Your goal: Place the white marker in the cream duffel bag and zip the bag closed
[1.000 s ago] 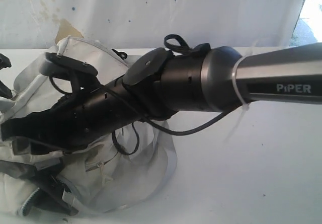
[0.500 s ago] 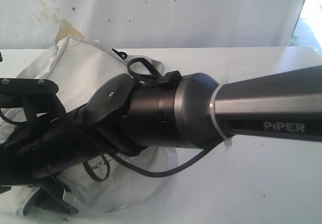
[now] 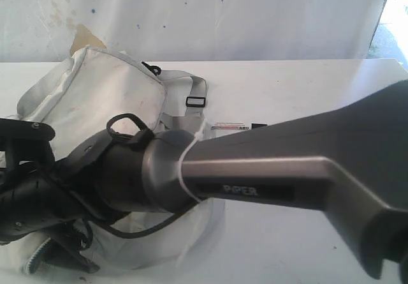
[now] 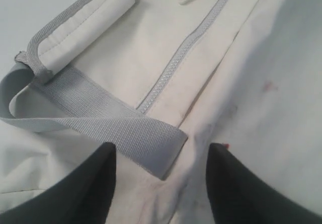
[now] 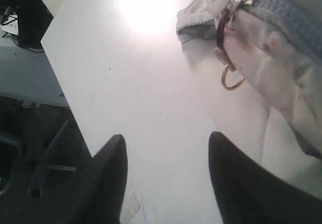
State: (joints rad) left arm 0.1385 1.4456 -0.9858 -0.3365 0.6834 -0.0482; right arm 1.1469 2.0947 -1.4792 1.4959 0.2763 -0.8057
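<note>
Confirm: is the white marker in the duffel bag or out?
Out: the white marker lies flat on the table, beside the cream duffel bag.

The cream duffel bag [image 4: 251,83] is soft matt cloth, faintly stained, its grey strap [image 4: 110,126] coarse ribbed webbing and its zipper [image 4: 181,58] fine-toothed, while the desk [image 5: 141,98] is smooth and glary and the right arm [image 3: 287,169] satin grey, metal-like.

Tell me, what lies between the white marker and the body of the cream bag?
A light grey strap of the cream bag, with a black buckle, lies between it and the white marker; the exterior view shows it.
</note>
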